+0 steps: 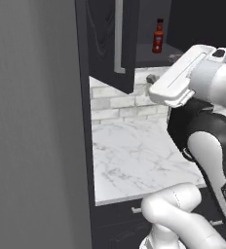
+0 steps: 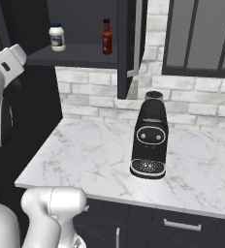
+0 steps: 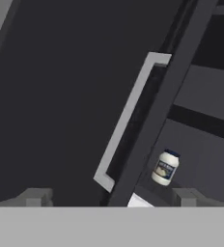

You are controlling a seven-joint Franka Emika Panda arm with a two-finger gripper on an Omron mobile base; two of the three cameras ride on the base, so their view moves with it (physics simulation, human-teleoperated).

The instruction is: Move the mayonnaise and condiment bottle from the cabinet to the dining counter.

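While the cabinet [image 2: 85,29] door stands open:
Gripper [image 3: 111,198]: jaws wide, holding nothing, by the door handle [image 3: 126,118].
Mayonnaise [image 2: 57,37]: on shelf, awaiting pickup.
Bottle [image 2: 106,37]: same shelf, well apart.

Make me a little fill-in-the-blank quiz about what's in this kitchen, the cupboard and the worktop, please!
1. On the cabinet shelf, the mayonnaise stands to the ____ of the condiment bottle in the right base view.
2. The condiment bottle is coloured ____.
3. The black coffee machine stands on the ____ worktop.
4. The wall behind the worktop is made of pale ____.

Missing words: left; red; marble; bricks
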